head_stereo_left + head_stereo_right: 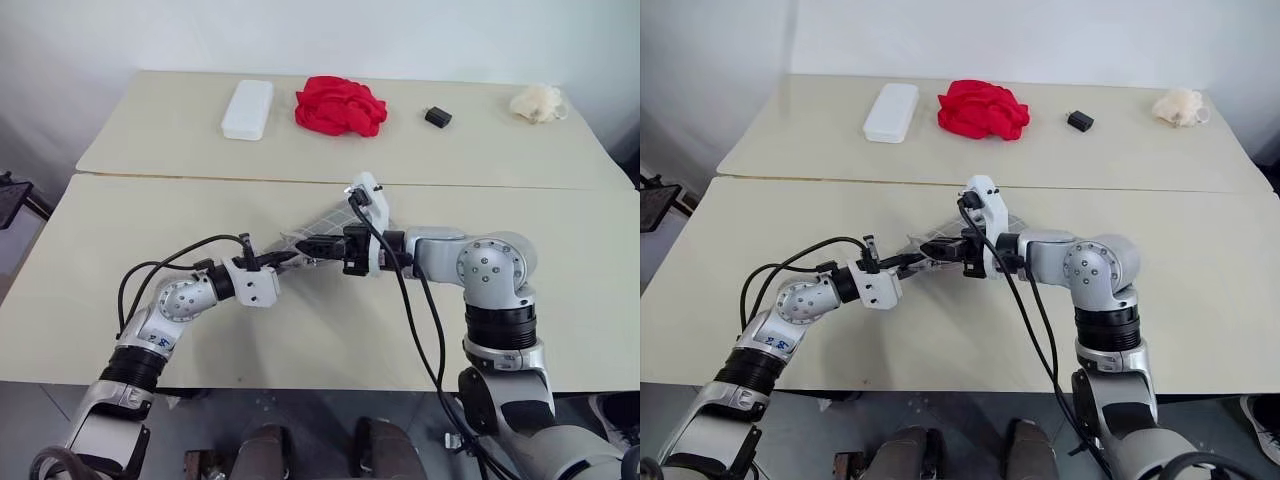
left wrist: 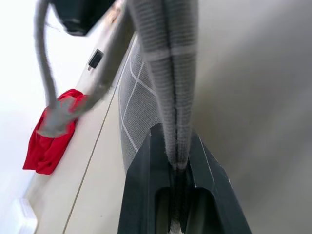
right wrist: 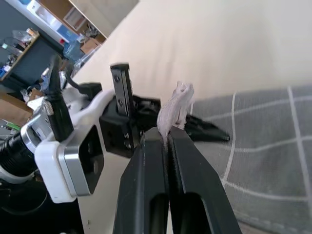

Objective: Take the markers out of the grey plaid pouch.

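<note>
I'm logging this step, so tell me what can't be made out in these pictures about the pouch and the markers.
- Markers: none can be seen; the grey plaid pouch, held up between the left gripper and right gripper, could be covering them.
- Pouch opening: open or closed cannot be told; in the head views the grippers cover it, and the wrist views see fabric edge-on.
- Small dark object on the far table: too small to identify.
</note>
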